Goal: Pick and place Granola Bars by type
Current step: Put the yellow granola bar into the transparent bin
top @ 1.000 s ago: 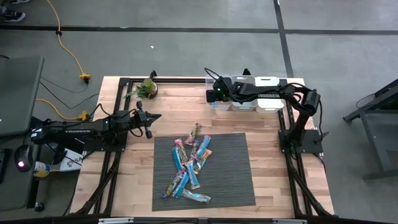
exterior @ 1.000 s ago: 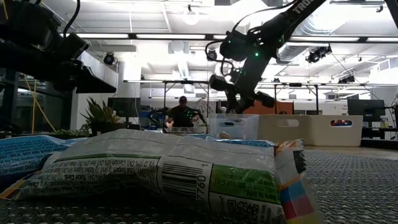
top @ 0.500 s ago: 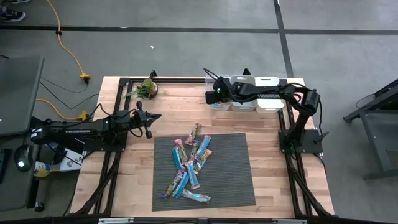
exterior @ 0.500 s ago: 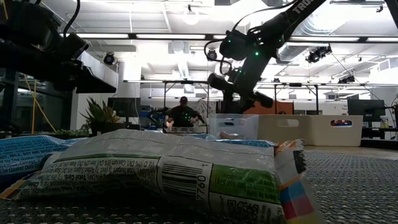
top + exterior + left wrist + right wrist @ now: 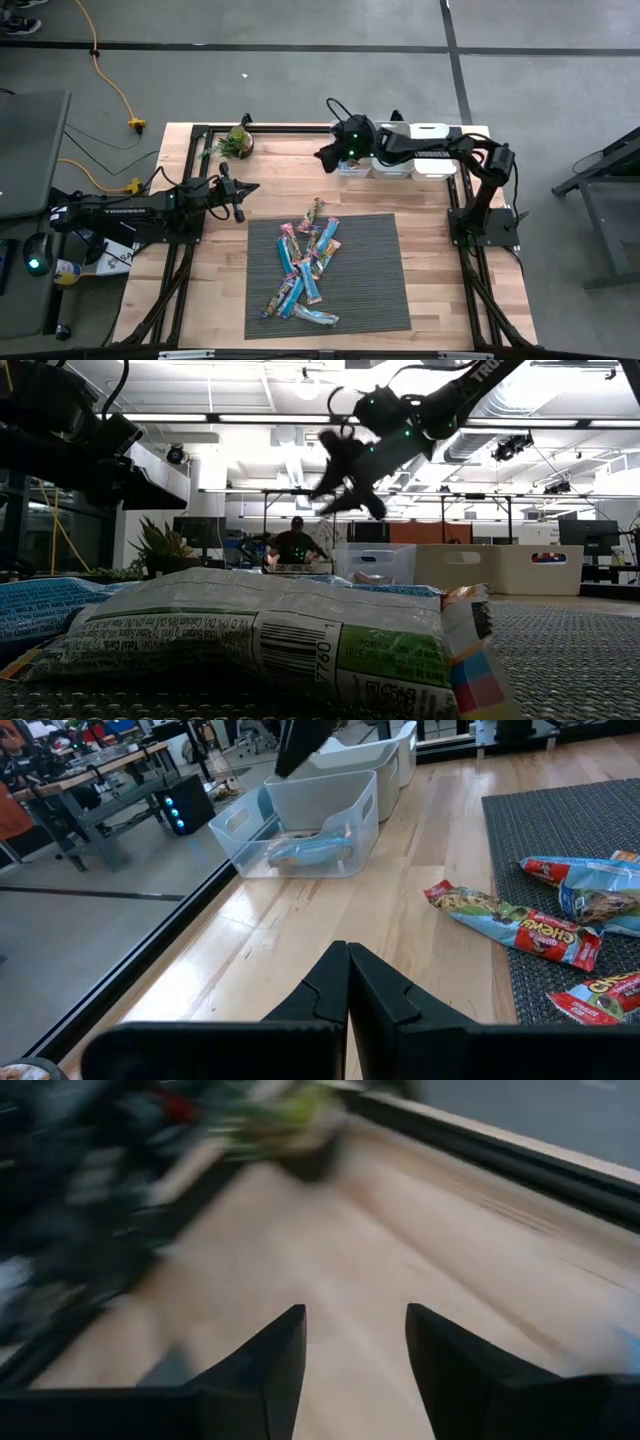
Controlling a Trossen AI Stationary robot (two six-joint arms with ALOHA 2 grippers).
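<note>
Right pincer — higher, clear of bins

A smooth grey concrete floor crossed by dark lines surrounds the light wooden table; a yellow cable trails across it, under long ceiling strip lights

The high view looks straight down on the whole table. The low view sits on the mat, close behind bars. Both wrist views face the tabletop.
</note>
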